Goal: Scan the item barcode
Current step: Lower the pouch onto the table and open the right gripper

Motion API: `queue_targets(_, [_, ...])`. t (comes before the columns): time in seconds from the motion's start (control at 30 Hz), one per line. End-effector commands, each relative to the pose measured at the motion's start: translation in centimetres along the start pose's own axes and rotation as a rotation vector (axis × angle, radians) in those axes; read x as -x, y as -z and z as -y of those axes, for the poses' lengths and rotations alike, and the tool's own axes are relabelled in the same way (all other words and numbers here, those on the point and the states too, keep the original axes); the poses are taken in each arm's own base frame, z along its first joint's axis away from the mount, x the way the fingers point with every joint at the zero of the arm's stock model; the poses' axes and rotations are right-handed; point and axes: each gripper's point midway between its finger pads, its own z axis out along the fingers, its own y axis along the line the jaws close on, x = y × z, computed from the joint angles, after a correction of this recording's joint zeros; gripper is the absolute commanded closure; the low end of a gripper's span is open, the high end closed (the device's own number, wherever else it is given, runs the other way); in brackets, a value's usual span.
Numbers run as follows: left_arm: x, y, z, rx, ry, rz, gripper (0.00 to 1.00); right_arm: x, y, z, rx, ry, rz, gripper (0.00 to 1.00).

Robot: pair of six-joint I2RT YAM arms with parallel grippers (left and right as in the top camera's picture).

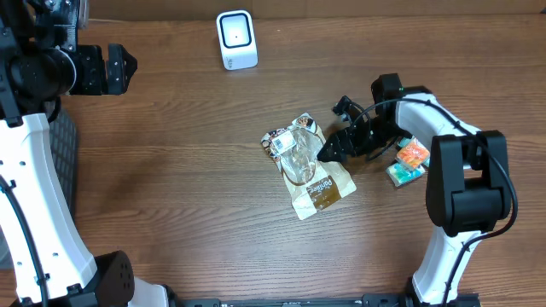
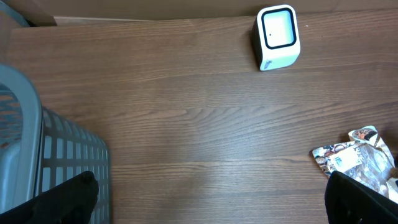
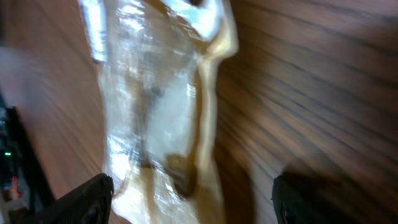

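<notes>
Right tool, jaws spread, sits at the right edge of the snack bag, gripping nothing. Left tool, far left, gapes wide, empty. Barcode scanner stands far centre.

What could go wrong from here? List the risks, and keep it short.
1. The right claw is open at the crinkled, glossy bag. Closing may pinch only loose film, and the bag could slip out.
2. The scanner stands well away from the bag, so a weak grip might drop it on the way there.
3. The small packets lie close beside the right arm, and a swing could knock them.
</notes>
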Motion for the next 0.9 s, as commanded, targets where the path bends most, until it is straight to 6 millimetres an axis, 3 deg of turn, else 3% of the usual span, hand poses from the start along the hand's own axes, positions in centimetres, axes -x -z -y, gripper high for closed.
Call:
queue_targets(0.0, [0.1,0.2,0.1,-0.008,-0.012,0.007,0.00,-0.8,-1.9,-2.2,0.098,0.003,0.006,0.20])
queue_targets(0.2, [0.1,0.2,0.1,-0.008,-0.012,0.007,0.01,-1.2,-5.1,-4.9,0.110,-0.046,-0.048,0.30])
queue_targets(0.33, [0.1,0.2,0.1,-0.008,-0.012,0.007,0.00,-1.0,-6.3,-5.0,0.011,-0.112,-0.083,0.41])
queue_targets(0.4, [0.1,0.2,0.1,-0.008,-0.012,0.007,0.01,-0.6,-6.3,-5.1,0.004,-0.138,-0.080,0.53])
queue_targets(0.5, [0.1,0.2,0.1,-0.008,-0.012,0.007,0.01,0.1,-6.2,-5.2,0.011,-0.208,-0.056,0.81])
queue_targets(0.53, [0.1,0.2,0.1,-0.008,-0.012,0.007,0.00,0.4,-6.1,-5.4,0.030,-0.226,-0.042,0.85])
queue_targets(0.67, [0.1,0.2,0.1,-0.008,-0.012,0.007,0.00,1.9,-5.7,-6.6,0.131,-0.232,0.010,0.96])
queue_targets(0.87, [0.1,0.2,0.1,-0.008,-0.012,0.007,0.00,3.2,-5.4,-7.0,0.137,-0.230,0.042,0.96])
